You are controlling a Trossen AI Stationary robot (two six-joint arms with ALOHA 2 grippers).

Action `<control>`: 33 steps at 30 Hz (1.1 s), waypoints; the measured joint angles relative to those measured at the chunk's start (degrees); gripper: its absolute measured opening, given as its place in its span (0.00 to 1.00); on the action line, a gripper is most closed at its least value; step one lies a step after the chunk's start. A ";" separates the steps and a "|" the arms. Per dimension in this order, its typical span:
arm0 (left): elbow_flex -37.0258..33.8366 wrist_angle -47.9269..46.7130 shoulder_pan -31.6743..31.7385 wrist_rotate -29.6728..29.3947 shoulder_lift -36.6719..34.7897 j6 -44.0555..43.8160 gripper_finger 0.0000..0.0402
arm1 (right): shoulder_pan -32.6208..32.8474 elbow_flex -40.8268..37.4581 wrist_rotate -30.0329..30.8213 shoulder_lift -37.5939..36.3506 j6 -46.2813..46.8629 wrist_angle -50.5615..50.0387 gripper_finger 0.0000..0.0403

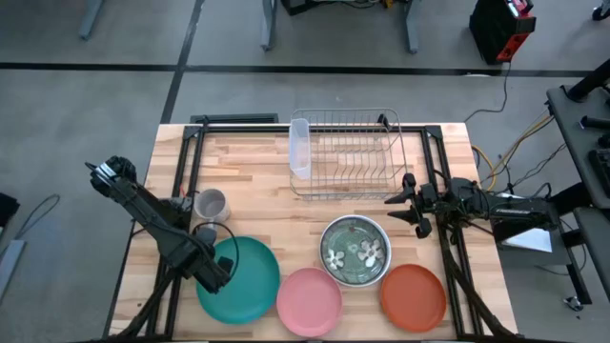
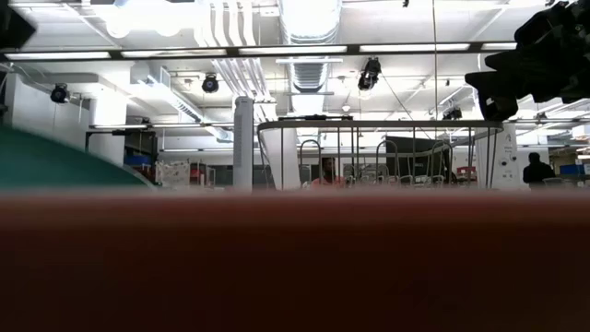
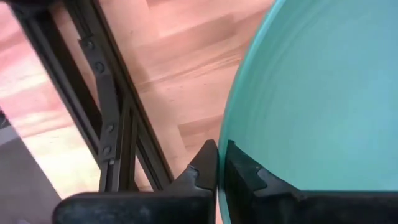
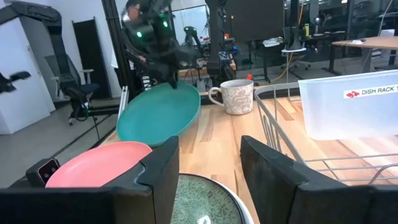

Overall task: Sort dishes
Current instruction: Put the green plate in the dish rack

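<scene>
Your left gripper (image 3: 217,171) is pinching the left rim of the large teal plate (image 1: 246,276), one finger on each side of the edge, and the right wrist view shows this plate tilted, with the held side raised from the table (image 1: 257,162). The plate sits at the near left; the pink plate (image 1: 309,300) is just beside it on the right, then the dark green plate with white flowers (image 1: 355,250) and the orange-red plate (image 1: 413,296). Your right gripper (image 1: 412,203) waits near the right end of the dish rack (image 1: 348,152) with fingers spread apart. I judge the teal plate to be stiff, smooth and rather slippery, and wide enough to swing from such a thin hold. Keep the pinch deep on the rim and move slowly, since it may chip if it slips. The grey mug (image 1: 211,204) stands close behind it, so lift clear of it.
</scene>
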 joint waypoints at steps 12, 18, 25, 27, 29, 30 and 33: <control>31.58 -12.72 -0.40 -15.64 12.05 6.84 0.00 | 0.00 0.00 0.09 0.00 -0.80 0.06 0.38; 47.19 -12.53 0.76 -39.51 16.74 21.91 0.00 | 0.02 0.00 0.09 0.00 -2.60 0.39 0.39; 65.11 -12.53 6.77 -66.06 21.75 43.69 0.00 | 0.00 0.02 0.04 -0.02 -1.29 1.87 0.38; 70.20 -12.48 9.60 -70.01 23.13 49.26 0.00 | 0.00 0.02 0.02 0.00 -0.46 1.63 0.37; 70.14 -9.07 13.09 -74.17 23.00 55.76 0.00 | 0.01 0.02 -0.01 -0.01 0.38 1.08 0.37; 68.91 -6.48 14.68 -75.02 22.26 59.01 0.00 | 0.00 0.02 -0.05 -0.02 0.42 0.71 0.36; 67.53 -4.01 19.96 -74.69 21.35 63.74 0.00 | 0.00 0.02 -0.08 -0.04 0.42 0.18 0.35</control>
